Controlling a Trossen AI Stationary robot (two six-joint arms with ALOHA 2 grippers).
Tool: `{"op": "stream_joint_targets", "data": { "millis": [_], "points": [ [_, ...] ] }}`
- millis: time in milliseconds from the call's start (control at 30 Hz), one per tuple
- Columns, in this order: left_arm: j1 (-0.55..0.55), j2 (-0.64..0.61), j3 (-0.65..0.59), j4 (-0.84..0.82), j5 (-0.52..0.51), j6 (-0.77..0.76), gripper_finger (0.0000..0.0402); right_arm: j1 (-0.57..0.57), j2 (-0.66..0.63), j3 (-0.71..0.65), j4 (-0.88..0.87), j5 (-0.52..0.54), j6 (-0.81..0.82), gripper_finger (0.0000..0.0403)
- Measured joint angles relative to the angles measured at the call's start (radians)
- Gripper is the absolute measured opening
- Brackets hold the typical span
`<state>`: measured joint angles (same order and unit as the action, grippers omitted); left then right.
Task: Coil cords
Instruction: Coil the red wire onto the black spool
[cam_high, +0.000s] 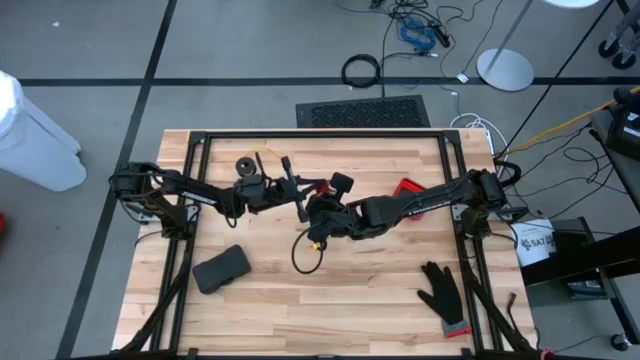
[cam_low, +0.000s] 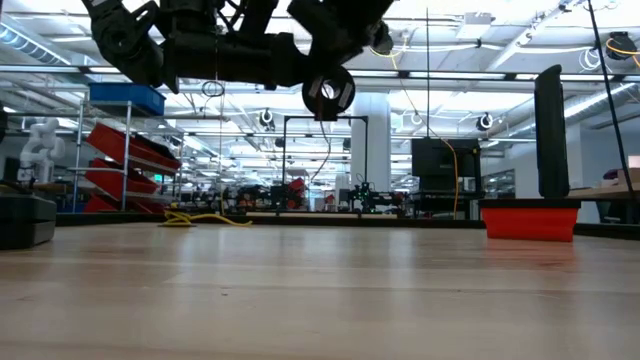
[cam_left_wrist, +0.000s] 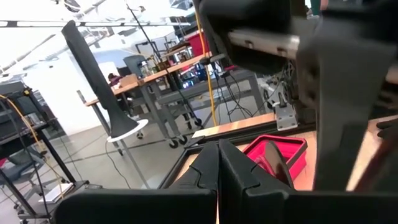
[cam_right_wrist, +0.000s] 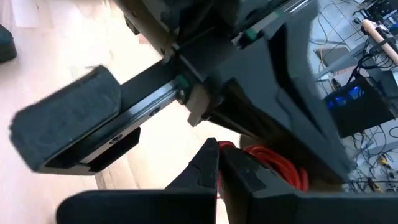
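Note:
Both grippers meet above the table's middle. My left gripper (cam_high: 298, 197) points level toward the right edge, fingers shut (cam_left_wrist: 217, 163). My right gripper (cam_high: 318, 213) slants down from the right, fingers shut (cam_right_wrist: 217, 163), close against the left one. Red cord loops (cam_right_wrist: 273, 163) bunch just past its fingertips. A small black round part of my arm shows high under the grippers with a thin strand (cam_low: 327, 150) below it. A dark cord loop (cam_high: 300, 255) with a yellow bit (cam_high: 316, 241) shows below the grippers. A black spool (cam_high: 243, 165) rests on the table at the far left. My left gripper has its two shut fingers at the red cord, coming at it level from the table's left. Where the cord runs beyond the fingers is hidden by the right arm. My right gripper has a thin red strand (cam_right_wrist: 219, 179) between its shut fingers, slanting down from the table's right. The bunched red loops (cam_right_wrist: 283, 169) sit just beyond the fingertips, clear of the table.
A black pouch (cam_high: 220, 268) lies near the front left, and a black glove (cam_high: 440, 290) at the front right. A red bin (cam_high: 405, 188) stands under the right arm. A black frame (cam_high: 320, 135) runs along the table's edges.

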<state>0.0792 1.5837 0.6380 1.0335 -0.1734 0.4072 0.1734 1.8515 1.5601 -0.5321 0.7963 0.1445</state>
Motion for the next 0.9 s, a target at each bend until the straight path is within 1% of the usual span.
{"op": "stream_joint_targets", "data": {
  "millis": [200, 400, 467, 533, 633, 733, 900],
  "points": [
    [0.0, 0.0, 0.0, 0.0, 0.0, 0.0, 0.0, 0.0, 0.0, 0.113, -0.2, -0.004, 0.058, 0.0],
    [0.0, 0.0, 0.0, -0.009, 0.01, 0.0, 0.0, 0.0, 0.0, 0.223, -0.436, -0.007, 0.129, 0.0],
    [-0.002, 0.003, -0.006, -0.041, 0.02, 0.003, 0.0, -0.003, -0.004, 0.258, -0.513, 0.027, 0.149, 0.0],
    [-0.003, 0.009, -0.007, -0.061, 0.034, 0.004, 0.0, -0.006, -0.009, 0.293, -0.586, 0.036, 0.166, 0.0],
    [-0.001, 0.003, -0.004, -0.028, 0.036, -0.001, 0.0, -0.01, -0.005, 0.316, -0.69, 0.04, 0.175, 0.0],
    [-0.003, 0.004, -0.004, -0.033, 0.042, -0.002, 0.0, -0.019, -0.005, 0.322, -0.774, 0.034, 0.208, 0.0],
    [-0.002, 0.004, -0.004, -0.028, 0.043, -0.006, 0.0, -0.005, -0.005, 0.282, -0.808, 0.019, 0.25, 0.0]
  ]
}}
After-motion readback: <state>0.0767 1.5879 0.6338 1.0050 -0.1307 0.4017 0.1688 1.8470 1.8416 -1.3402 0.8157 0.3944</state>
